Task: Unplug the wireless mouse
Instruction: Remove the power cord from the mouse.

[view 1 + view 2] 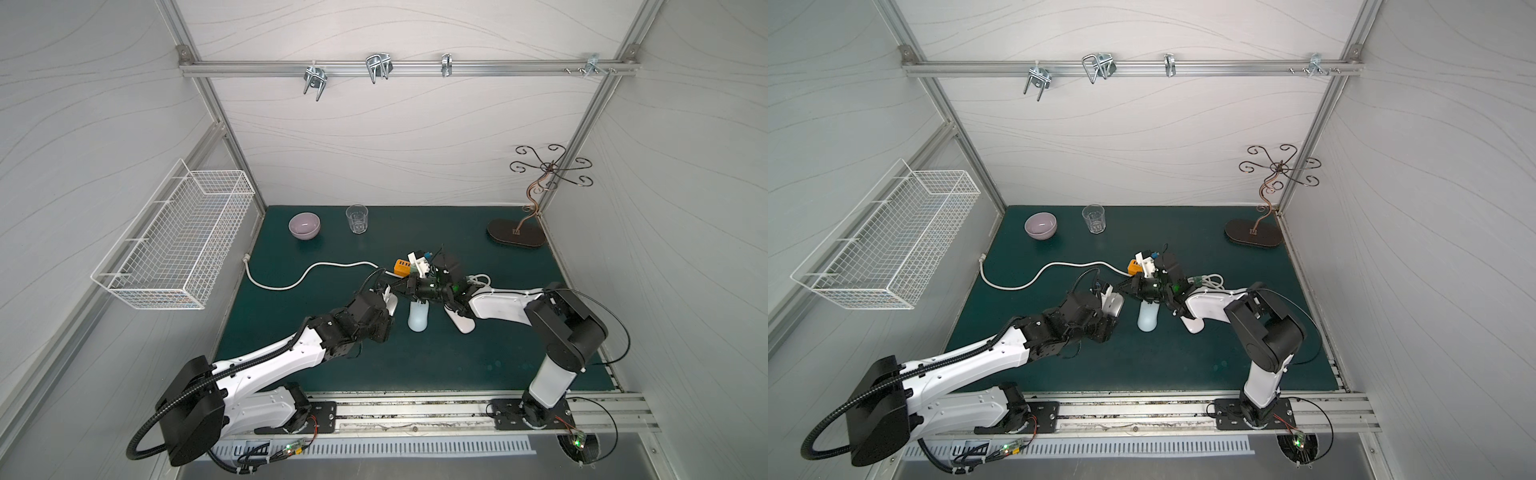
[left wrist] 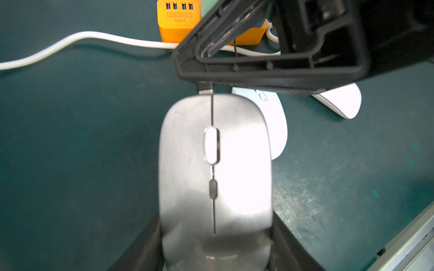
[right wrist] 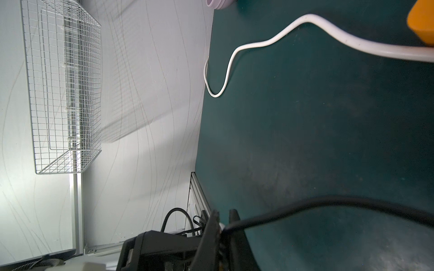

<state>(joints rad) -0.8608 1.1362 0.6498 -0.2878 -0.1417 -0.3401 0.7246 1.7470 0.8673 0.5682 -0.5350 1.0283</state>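
My left gripper (image 2: 216, 225) is shut on the rear sides of a silver-grey wireless mouse (image 2: 216, 164), holding it above the green mat; both top views show it (image 1: 390, 305) (image 1: 1113, 305). My right gripper (image 2: 202, 82) comes in from the right and is shut on the black plug (image 2: 204, 89) of a thin black cable (image 3: 328, 204). The plug's metal tip shows right at the mouse's front edge. Whether the tip still sits inside the mouse is unclear. In the right wrist view the jaws (image 3: 223, 218) pinch the cable's end.
An orange USB socket block (image 1: 402, 267) with a white power cord (image 1: 316, 270) lies just behind the grippers. A pale blue mouse (image 1: 417, 318) and a white mouse (image 1: 463, 322) lie on the mat below them. A purple bowl (image 1: 304, 225), a glass (image 1: 357, 218), a wire basket (image 1: 174, 241) and a metal stand (image 1: 517, 235) sit farther off.
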